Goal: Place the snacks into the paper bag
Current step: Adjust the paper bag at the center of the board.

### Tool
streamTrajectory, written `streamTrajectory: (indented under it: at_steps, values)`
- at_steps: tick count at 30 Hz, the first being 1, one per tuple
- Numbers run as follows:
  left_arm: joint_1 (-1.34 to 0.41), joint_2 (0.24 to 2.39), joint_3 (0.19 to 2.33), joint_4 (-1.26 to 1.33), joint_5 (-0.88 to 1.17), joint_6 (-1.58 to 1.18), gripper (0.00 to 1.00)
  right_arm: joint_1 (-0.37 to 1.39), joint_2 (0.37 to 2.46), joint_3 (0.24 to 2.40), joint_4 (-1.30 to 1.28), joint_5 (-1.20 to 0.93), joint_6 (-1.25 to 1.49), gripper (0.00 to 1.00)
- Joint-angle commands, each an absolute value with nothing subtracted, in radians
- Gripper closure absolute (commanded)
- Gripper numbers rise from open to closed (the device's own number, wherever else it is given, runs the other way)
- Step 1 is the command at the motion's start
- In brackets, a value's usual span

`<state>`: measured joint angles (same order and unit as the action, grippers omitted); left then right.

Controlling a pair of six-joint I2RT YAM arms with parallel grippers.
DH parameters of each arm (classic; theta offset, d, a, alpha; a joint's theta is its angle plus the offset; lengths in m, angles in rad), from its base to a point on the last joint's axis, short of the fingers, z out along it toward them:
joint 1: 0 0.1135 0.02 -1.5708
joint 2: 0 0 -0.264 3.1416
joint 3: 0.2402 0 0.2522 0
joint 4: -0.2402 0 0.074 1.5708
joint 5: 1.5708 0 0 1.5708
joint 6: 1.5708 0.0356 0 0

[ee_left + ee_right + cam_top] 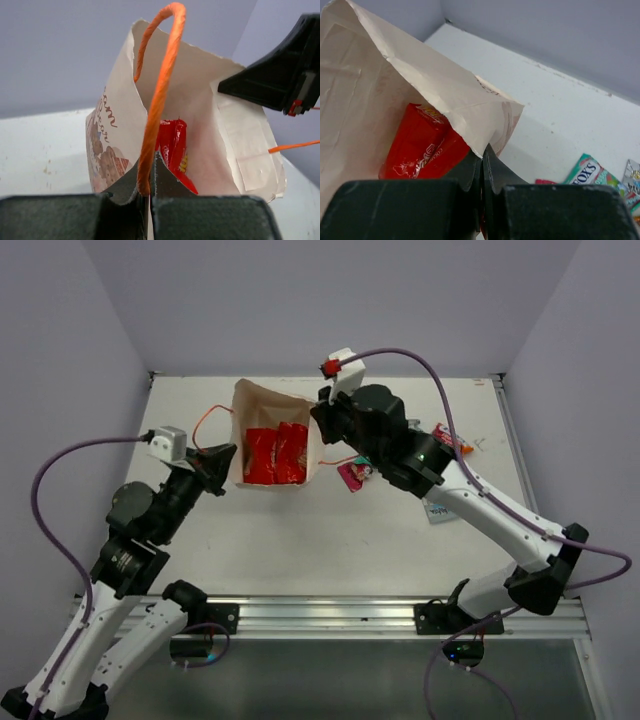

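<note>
Partly packed: two red packets (275,455) inside paper bag (256,400).
Pinches rim with left gripper (226,462) and right gripper (322,416), jaws clamped on paper; leaves FOX'S packet (587,172), magenta packet (352,474) on tabletop (300,530).

Matt paper bag (262,408) w/ glossy plastic red packets (276,456) (twisted fibrous cord handle (161,90)).

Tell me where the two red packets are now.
In the top view the two red packets lie side by side inside the paper bag, left of centre on the table.
</note>
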<state>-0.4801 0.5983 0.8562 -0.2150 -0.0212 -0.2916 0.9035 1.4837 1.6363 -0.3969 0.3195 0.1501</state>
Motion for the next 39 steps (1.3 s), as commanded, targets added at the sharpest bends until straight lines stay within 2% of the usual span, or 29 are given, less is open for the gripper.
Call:
streamTrajectory:
  at_steps: [1,4,7,17,25,28,31,34,35,39]
  values:
    - [-0.482,0.546,0.786,0.012,-0.059,-0.271,1.00,0.913,1.371,1.523,-0.011,0.271,0.062,1.00]
    - [-0.482,0.618,0.736,-0.084,-0.051,-0.319,1.00,0.911,1.469,1.611,-0.162,0.295,0.061,1.00]
    - [-0.482,0.669,0.748,-0.130,-0.070,-0.344,1.00,0.911,1.508,1.586,-0.159,0.262,0.084,1.00]
    - [-0.482,0.762,0.942,-0.349,-0.196,-0.364,1.00,0.911,1.594,1.707,-0.366,0.245,0.219,1.00]
    - [-0.480,0.844,1.092,-0.514,-0.256,-0.373,1.00,0.910,1.655,1.790,-0.532,0.383,0.362,1.00]
    - [-0.480,0.867,1.095,-0.546,-0.296,-0.365,1.00,0.904,1.675,1.796,-0.551,0.388,0.382,0.94]
    - [-0.480,0.876,1.082,-0.552,-0.305,-0.357,1.00,0.900,1.684,1.807,-0.568,0.374,0.393,0.84]
    - [-0.480,0.874,1.066,-0.543,-0.308,-0.342,1.00,0.899,1.687,1.842,-0.604,0.350,0.408,0.68]
    - [-0.480,0.876,1.065,-0.538,-0.308,-0.334,1.00,0.899,1.687,1.853,-0.615,0.350,0.413,0.60]
    - [-0.480,0.885,1.063,-0.512,-0.304,-0.308,1.00,0.897,1.674,1.891,-0.652,0.335,0.414,0.42]
